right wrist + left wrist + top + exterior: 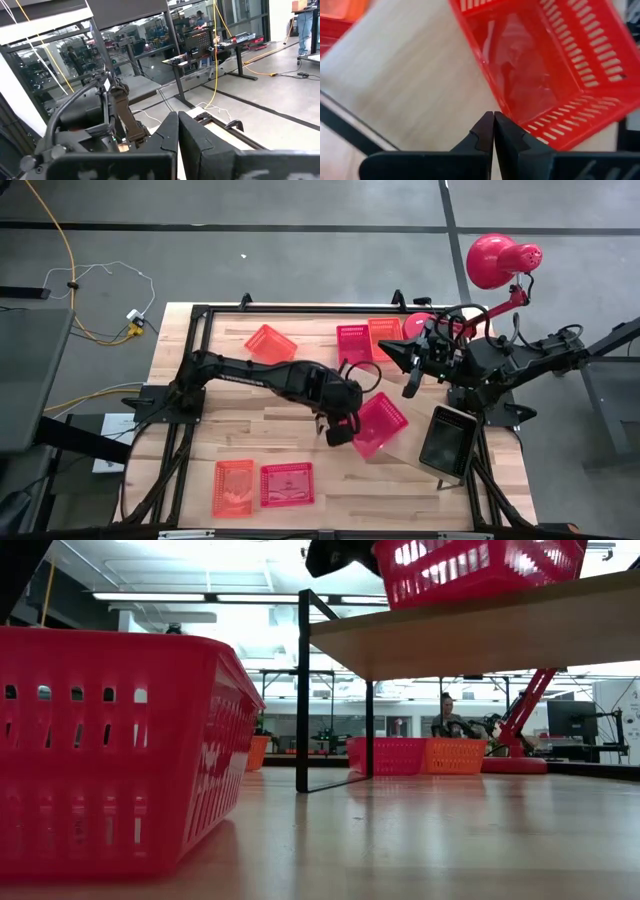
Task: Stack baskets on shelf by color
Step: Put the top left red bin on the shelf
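wooden table (300, 440) under a top-down camera, with the pale shelf (405, 442) near its right edge. a red basket (380, 423) sits skewed on the shelf; a black basket (446, 439) lies at the shelf's end nearer the table's front right corner. other baskets lie along the back and front edges. left gripper (338, 430) hovers just beside the red basket, fingers pressed together, holding nothing. likely step: squaring this basket; push its rim gently, keeping it on the board. left arm reaches across the middle, wrist bent down. right gripper (410, 385) waits near the back right, also closed and empty.
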